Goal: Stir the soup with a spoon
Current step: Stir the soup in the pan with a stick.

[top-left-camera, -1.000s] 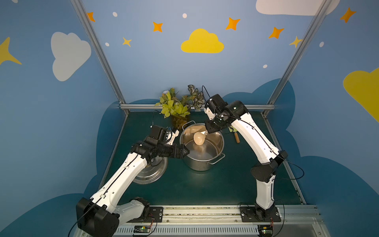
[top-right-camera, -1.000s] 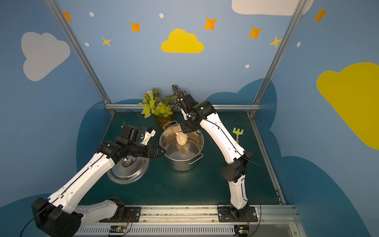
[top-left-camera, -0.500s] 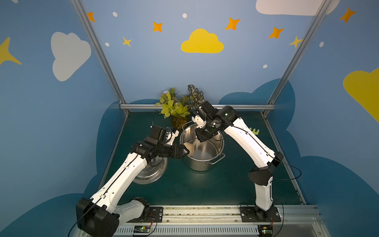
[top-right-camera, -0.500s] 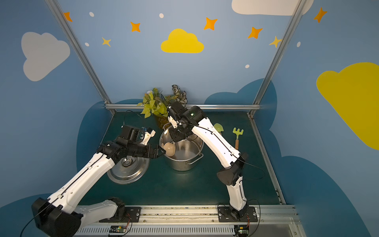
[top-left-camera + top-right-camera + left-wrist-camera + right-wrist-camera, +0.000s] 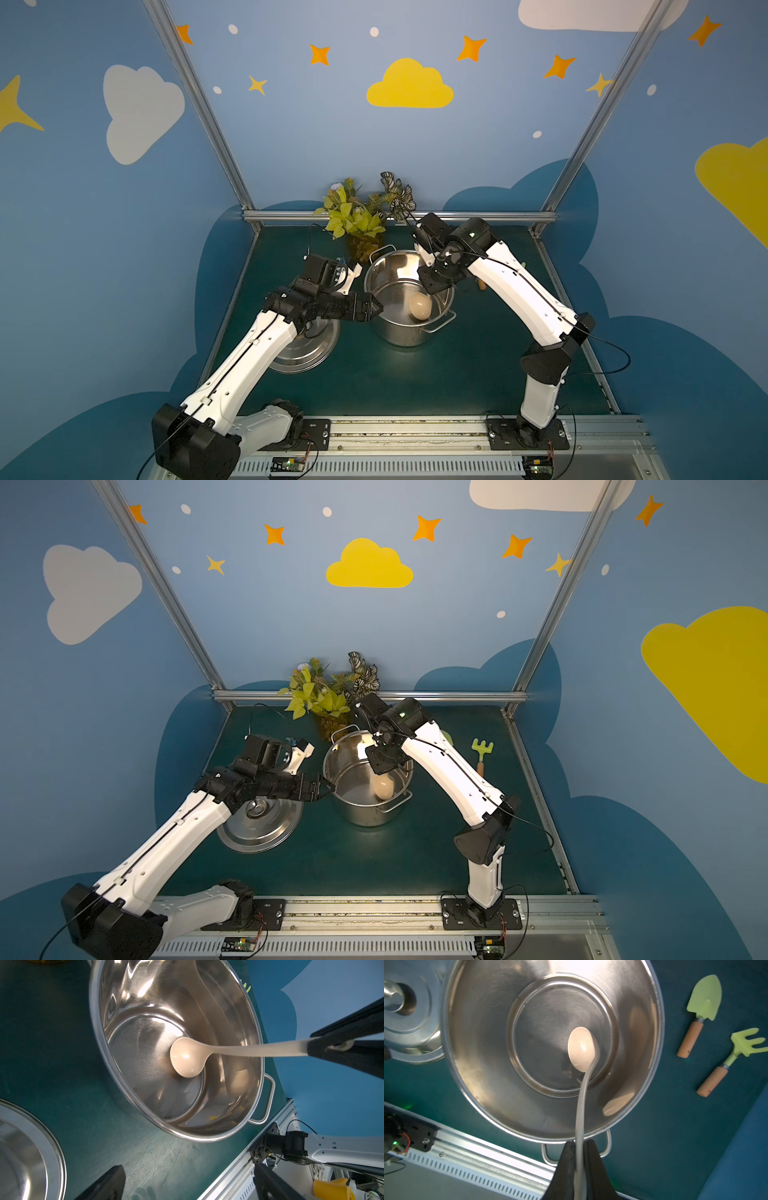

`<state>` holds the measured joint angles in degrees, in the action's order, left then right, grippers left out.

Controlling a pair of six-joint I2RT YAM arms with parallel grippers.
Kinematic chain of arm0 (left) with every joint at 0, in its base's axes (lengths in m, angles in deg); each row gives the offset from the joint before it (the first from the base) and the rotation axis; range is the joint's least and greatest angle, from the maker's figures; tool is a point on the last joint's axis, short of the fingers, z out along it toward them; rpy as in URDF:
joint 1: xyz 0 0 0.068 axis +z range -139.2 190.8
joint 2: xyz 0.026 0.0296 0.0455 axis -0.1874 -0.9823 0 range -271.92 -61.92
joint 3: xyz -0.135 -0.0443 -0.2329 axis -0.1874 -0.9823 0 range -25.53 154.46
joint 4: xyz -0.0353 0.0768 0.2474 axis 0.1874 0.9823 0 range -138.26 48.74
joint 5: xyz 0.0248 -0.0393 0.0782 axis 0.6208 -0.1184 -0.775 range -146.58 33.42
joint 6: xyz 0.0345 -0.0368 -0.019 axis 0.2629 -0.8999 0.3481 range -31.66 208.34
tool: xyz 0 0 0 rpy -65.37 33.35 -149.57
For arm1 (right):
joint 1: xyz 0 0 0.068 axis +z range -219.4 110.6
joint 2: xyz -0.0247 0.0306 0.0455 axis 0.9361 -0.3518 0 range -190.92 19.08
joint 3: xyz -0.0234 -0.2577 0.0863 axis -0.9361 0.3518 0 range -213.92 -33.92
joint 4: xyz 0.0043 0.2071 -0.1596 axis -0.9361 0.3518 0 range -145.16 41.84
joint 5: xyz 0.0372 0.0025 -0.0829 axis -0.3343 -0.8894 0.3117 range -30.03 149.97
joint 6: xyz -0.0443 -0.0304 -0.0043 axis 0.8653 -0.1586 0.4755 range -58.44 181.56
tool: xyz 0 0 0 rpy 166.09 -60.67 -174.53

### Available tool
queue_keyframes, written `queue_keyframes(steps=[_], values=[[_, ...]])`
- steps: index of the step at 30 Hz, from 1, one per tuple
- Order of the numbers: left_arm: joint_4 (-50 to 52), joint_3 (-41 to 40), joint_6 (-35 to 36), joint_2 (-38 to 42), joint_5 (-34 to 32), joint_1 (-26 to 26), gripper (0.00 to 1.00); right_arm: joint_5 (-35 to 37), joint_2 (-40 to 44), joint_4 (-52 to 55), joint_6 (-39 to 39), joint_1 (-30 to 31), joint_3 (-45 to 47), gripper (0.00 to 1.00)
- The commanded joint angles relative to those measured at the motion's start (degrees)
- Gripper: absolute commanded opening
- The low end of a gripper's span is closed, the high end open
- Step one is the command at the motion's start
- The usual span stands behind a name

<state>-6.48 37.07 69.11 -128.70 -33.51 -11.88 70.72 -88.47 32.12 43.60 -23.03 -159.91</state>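
Note:
The shiny steel pot [image 5: 371, 274] [image 5: 330, 766] stands mid-table; its inside shows bare metal, with no soup to be made out. The cream spoon [image 5: 419, 306] [image 5: 383, 788] reaches down into it, its bowl near the pot floor [image 5: 581, 1049] [image 5: 186, 1059]. My right gripper [image 5: 432, 286] [image 5: 579, 1145] is above the pot's rim, shut on the spoon's thin handle. My left gripper [image 5: 376, 309] [image 5: 188, 1172] hangs open just outside the pot's left rim, holding nothing.
The flat steel lid [image 5: 307, 353] [image 5: 411, 1022] lies on the table left of the pot, under my left arm. A green trowel [image 5: 702, 1007] and a green rake [image 5: 482, 750] lie to the right. A potted plant [image 5: 361, 220] stands behind the pot.
The right arm has swung the spoon's bowl around inside the pot, from the back past the left side to the front right. The left arm has not moved.

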Motion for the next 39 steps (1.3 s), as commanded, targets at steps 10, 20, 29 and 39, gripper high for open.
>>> queue_keyframes(steps=[10,20,29,39], values=[[0.3,-0.9,1.3,0.3,0.4,-0.1,1.00,-0.7,-4.6,-5.0,1.1,-2.6,-7.5,0.00],[-0.1,-1.2,1.1,0.5,0.5,-0.1,1.00,-8.9,-6.5,-7.9,2.6,1.0,-9.7,0.00],[-0.3,-1.3,0.5,1.1,1.2,-0.2,1.00,-5.8,-3.4,-0.8,0.4,5.6,-6.9,0.00],[-2.3,-3.1,-0.7,1.6,2.2,-0.2,1.00,5.4,3.6,1.6,-2.1,5.2,1.9,0.00]])
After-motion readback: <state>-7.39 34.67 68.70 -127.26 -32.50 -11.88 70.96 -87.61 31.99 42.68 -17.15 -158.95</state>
